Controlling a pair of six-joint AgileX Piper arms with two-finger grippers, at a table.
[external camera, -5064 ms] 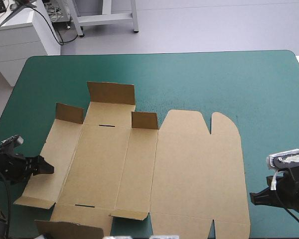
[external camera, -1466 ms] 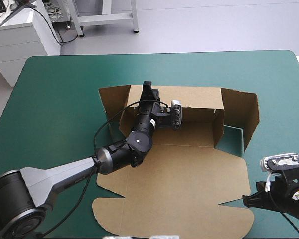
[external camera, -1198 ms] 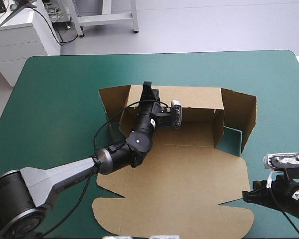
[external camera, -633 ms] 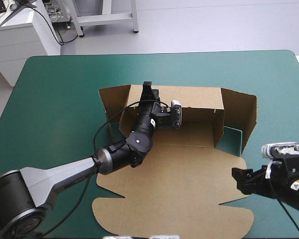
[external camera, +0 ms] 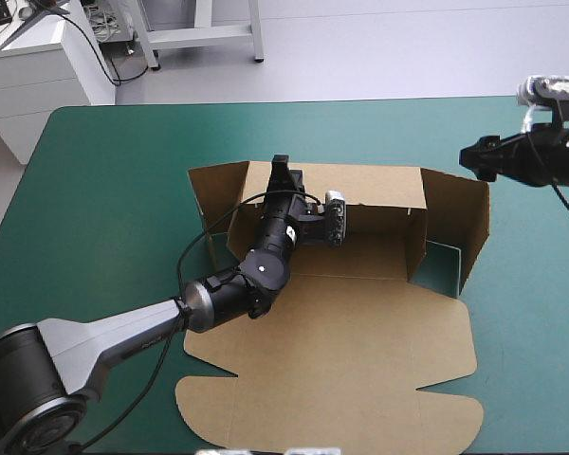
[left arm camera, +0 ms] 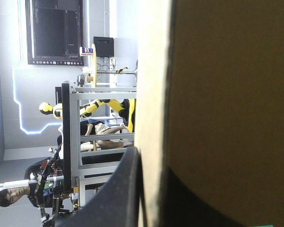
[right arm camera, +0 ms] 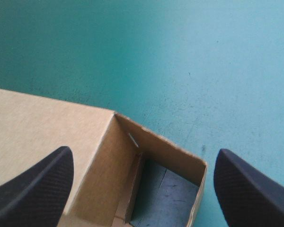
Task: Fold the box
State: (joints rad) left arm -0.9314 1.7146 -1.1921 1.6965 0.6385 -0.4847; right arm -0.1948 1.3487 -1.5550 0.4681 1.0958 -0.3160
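Note:
The brown box [external camera: 360, 332] lies in the middle of the teal-green table, its wide lid flat toward the front. Its far wall [external camera: 379, 185] and right wall [external camera: 455, 218] stand raised, and a small flap [external camera: 213, 185] stands at the far left corner. My left gripper [external camera: 283, 172] reaches in over the box floor and is shut on the far wall's top edge. In the left wrist view the board [left arm camera: 217, 94] fills the space beside one black finger [left arm camera: 125, 189]. My right gripper [external camera: 478, 154] hovers open just beyond the right wall's far end. Its wrist view looks down on that corner [right arm camera: 156, 144].
Teal-green cover [external camera: 531, 303] shows to the left, to the right and behind the box, widest at the right and far left. A wedge of cover [external camera: 443, 261] shows between the right wall and the box floor. The table's far edge [external camera: 303, 101] runs behind the box.
My right gripper has opened and travelled from the table's front right to the far right, above the right wall's far end. The left arm has moved in and up, and the box has been folded up from the flat sheet.

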